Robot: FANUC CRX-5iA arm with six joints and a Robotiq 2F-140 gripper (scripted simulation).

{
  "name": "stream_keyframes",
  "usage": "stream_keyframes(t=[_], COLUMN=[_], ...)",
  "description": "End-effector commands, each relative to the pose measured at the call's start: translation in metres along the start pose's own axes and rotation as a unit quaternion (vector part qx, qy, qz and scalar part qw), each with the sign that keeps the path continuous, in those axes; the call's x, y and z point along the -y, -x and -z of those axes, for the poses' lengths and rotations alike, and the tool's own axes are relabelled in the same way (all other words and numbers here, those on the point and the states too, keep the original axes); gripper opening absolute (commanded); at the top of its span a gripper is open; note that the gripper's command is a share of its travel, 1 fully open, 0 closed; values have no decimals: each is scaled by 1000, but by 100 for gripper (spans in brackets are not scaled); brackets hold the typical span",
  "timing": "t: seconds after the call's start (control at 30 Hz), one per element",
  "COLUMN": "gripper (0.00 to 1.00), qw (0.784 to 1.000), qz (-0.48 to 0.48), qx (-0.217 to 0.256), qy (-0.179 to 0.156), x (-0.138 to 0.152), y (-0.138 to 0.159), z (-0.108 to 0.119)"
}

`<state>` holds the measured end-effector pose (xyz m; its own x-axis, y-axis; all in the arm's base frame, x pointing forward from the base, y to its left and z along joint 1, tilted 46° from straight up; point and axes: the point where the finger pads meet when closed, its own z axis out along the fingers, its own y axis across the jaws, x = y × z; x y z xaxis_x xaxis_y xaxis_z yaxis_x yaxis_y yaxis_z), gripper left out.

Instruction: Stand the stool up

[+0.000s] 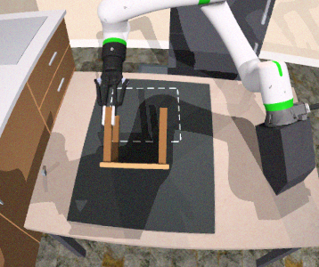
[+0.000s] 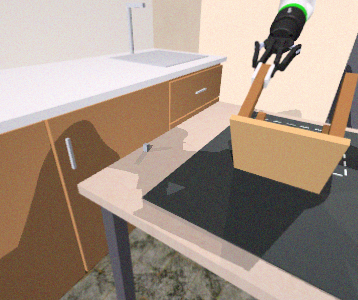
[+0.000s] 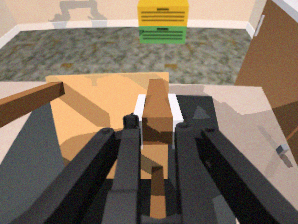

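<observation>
Stool [image 2: 284, 155] is tilting on its seat edge, gripper [image 1: 110, 101] clamping one leg [image 1: 109, 133] near the dashed rectangle [image 1: 177, 116].

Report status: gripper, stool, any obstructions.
Gripper shut on stool leg. Stool tipped, seat edge on mat, not yet upright. Dashed rectangle partly under the stool legs.
</observation>
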<state>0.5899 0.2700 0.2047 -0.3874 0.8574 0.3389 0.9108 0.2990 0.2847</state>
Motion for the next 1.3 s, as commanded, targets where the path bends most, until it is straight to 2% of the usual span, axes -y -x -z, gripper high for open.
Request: stream_keyframes(t=[0.0, 0.03, 0.1, 0.27, 0.37, 0.6, 0.67, 0.8, 1.13, 1.27], gripper=[10, 10, 10, 10, 10, 10, 10, 10, 10, 10], qw=[999, 999, 999, 994, 994, 985, 985, 985, 973, 972], qz=[0, 0, 0, 0, 0, 0, 0, 0, -1, -1], qx=[-51, -53, -53, -110, -112, -173, -173, -173, -230, -233], qy=[-9, -9, -9, -9, -9, -9, -9, -9, -9, -9], x=[1, 1, 1, 1, 1, 0, 0, 0, 0, 0], y=[21, 28, 28, 31, 52, 59, 59, 81, 87, 91], z=[20, 28, 28, 30, 48, 53, 53, 67, 70, 72])
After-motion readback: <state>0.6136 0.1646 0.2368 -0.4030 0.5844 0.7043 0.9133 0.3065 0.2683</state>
